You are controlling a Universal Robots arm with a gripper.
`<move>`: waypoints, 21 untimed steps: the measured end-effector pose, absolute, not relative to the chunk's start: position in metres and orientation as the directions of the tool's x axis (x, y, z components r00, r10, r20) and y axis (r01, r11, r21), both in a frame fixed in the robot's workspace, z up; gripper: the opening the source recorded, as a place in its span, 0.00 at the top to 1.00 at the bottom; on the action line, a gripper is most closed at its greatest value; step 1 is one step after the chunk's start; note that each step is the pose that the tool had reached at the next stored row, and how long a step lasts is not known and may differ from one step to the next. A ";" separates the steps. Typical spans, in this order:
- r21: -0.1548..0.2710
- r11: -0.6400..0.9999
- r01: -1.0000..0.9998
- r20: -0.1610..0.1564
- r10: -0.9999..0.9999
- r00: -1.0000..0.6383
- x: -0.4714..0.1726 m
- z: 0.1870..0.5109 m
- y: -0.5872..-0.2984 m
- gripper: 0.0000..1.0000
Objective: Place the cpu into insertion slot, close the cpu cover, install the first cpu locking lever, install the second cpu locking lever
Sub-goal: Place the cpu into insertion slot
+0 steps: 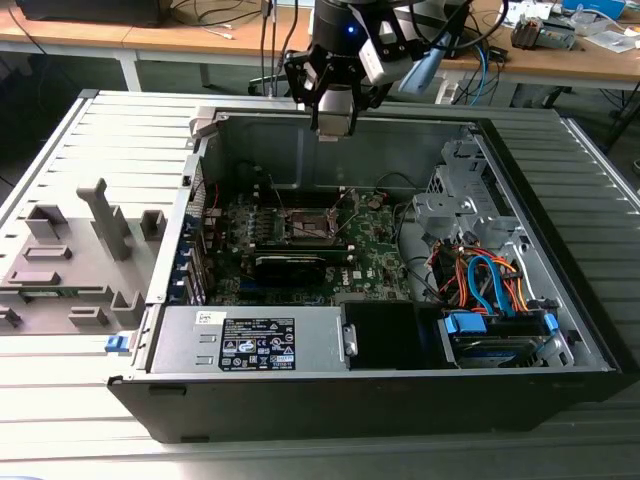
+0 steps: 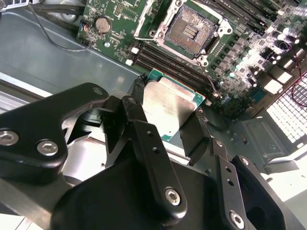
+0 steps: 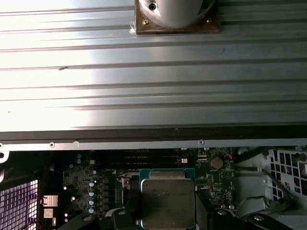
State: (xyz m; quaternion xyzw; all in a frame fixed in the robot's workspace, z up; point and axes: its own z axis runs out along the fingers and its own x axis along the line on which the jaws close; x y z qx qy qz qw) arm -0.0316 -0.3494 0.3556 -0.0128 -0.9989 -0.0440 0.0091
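One cpu (image 2: 169, 103) is sitting clamped by opposite edges between the fingers (image 2: 197, 133) of the hand (image 1: 333, 124); the insertion slot (image 2: 189, 29) is lying uncovered on the motherboard (image 2: 112, 45) below the hand, well apart from the chip; seating it well is, I judge, calling for a level chip, squared to the socket rim and lowered straight, never slid across the contacts; the computer case (image 1: 420, 150) is lying open beneath the hand, cables (image 1: 490, 280) bunching to one side; a ribbed grey desk (image 1: 80, 420) is carrying the case; wooden desks (image 1: 560, 62) are standing beyond.
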 end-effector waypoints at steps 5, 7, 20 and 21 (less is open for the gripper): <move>0.088 0.996 0.026 0.019 0.025 -1.000 -0.032 0.355 -0.350 0.45; 0.088 0.996 0.026 0.019 0.025 -1.000 -0.032 0.354 -0.351 0.45; 0.088 0.996 0.026 0.019 0.025 -1.000 -0.032 0.353 -0.352 0.45; 0.088 0.996 0.026 0.019 0.025 -1.000 -0.032 0.353 -0.353 0.45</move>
